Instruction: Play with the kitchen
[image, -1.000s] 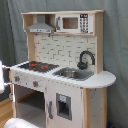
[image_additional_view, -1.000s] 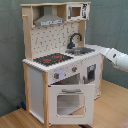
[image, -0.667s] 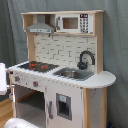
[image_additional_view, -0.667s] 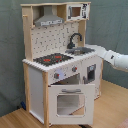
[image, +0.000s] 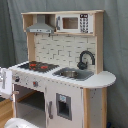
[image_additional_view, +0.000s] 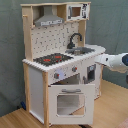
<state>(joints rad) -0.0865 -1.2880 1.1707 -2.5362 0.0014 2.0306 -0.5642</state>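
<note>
The kitchen (image: 60, 75) (image_additional_view: 60, 65) stands upright in both exterior views, light wood and white. It has a black-and-red stovetop (image: 37, 65) (image_additional_view: 52, 59), a sink with a black faucet (image: 85, 59) (image_additional_view: 75, 40), a grey hood (image: 40, 27) and a toy microwave (image: 72, 22). Its windowed oven door (image_additional_view: 70, 101) hangs swung open, and the cavity (image: 30, 102) behind it shows. My white arm (image_additional_view: 116, 60) reaches in from the second exterior view's right. Its end sits out in front of the kitchen.
A grey curtain (image: 115, 50) hangs behind the kitchen. The floor is wooden (image_additional_view: 112, 107). A white rounded shape (image: 20, 123) lies at the first exterior view's bottom left. A white panel (image: 5, 82) stands at the first exterior view's left edge.
</note>
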